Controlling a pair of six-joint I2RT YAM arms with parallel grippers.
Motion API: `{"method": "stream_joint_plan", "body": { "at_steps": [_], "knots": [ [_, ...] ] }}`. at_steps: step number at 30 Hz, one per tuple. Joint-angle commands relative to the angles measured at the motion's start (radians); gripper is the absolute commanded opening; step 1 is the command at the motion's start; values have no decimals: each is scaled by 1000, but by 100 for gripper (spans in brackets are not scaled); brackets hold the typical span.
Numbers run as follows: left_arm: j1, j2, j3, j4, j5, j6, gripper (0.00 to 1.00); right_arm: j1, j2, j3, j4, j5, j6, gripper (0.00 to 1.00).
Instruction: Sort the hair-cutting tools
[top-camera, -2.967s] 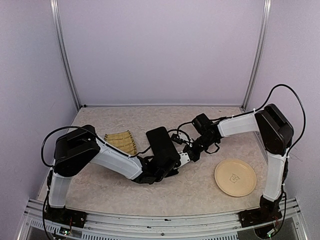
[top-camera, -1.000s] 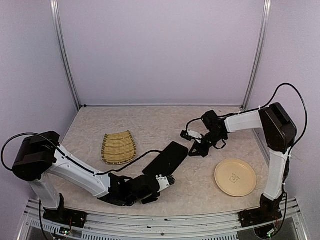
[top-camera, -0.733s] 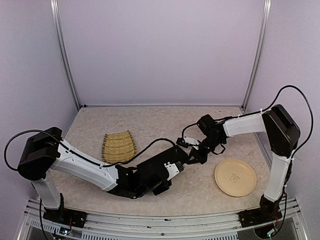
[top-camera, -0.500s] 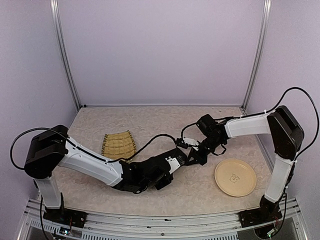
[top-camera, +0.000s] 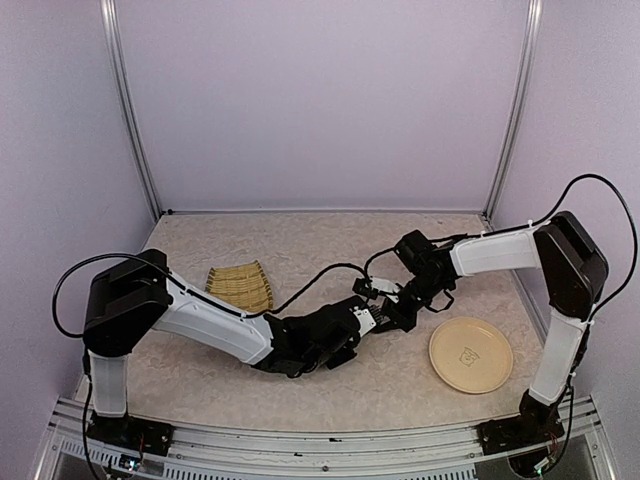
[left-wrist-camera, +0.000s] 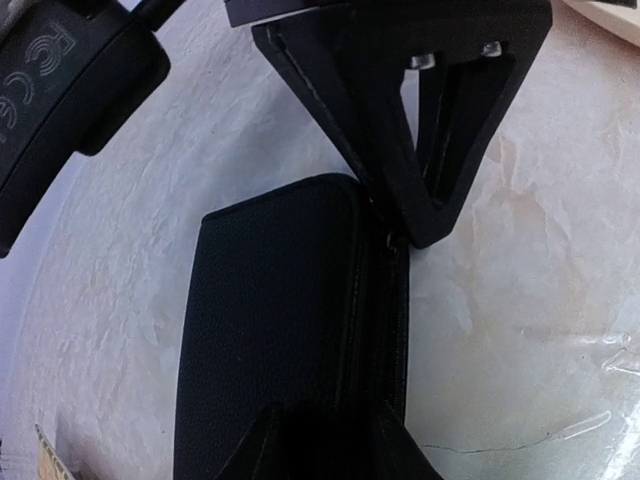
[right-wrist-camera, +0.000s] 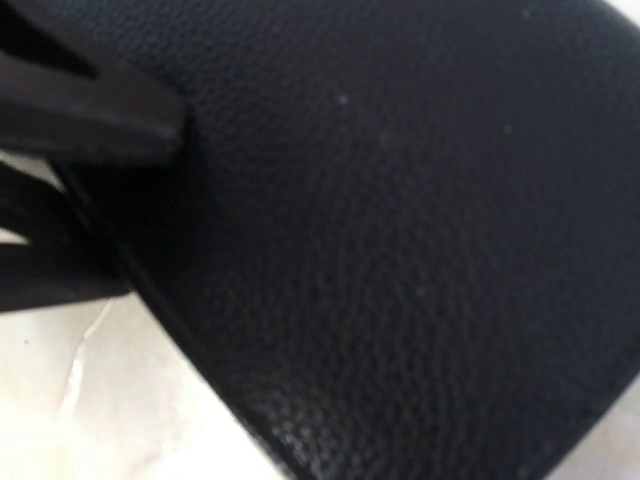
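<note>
The black zip case (left-wrist-camera: 280, 330) sits mid-bench (top-camera: 300, 235); the left end effector (left-wrist-camera: 335, 455) is closing on its near-left end; the right end effector (left-wrist-camera: 412, 232) has its 2 tips pinched together on the zip at the case's right end; the hair-cutting tools are out of sight; a woven tray (top-camera: 240, 287) lies left, a plate (top-camera: 470, 355) right.

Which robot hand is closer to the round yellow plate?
The right gripper: it hangs near the plate, while the left gripper is farther off, over the black zip case.
</note>
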Motion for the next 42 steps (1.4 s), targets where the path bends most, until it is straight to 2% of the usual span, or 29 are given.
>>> {"method": "stream_joint_plan", "body": {
  "at_steps": [1, 7, 18, 23, 31, 38, 42],
  "knots": [
    [2, 44, 38, -18, -47, 50, 24, 10, -1, -2, -2, -32, 1, 0],
    [-2, 62, 54, -64, -82, 102, 0, 9, -1, 6, -23, -13, -18, 0],
    [-37, -62, -150, 28, -12, 253, 0, -93, 38, 59, -93, 108, -161, 0],
    [-88, -95, -239, 138, 62, 366, 0, -105, 91, 117, -96, 121, -205, 0],
    [-135, -70, -245, 221, 73, 492, 0, -105, 210, 257, -173, 52, -306, 0],
    [-142, -76, -277, 278, 76, 530, 0, -104, 233, 253, -114, 120, -301, 0],
    [-141, -71, -277, 282, 76, 531, 0, -105, 232, 244, -97, 109, -280, 0]
  ]
}}
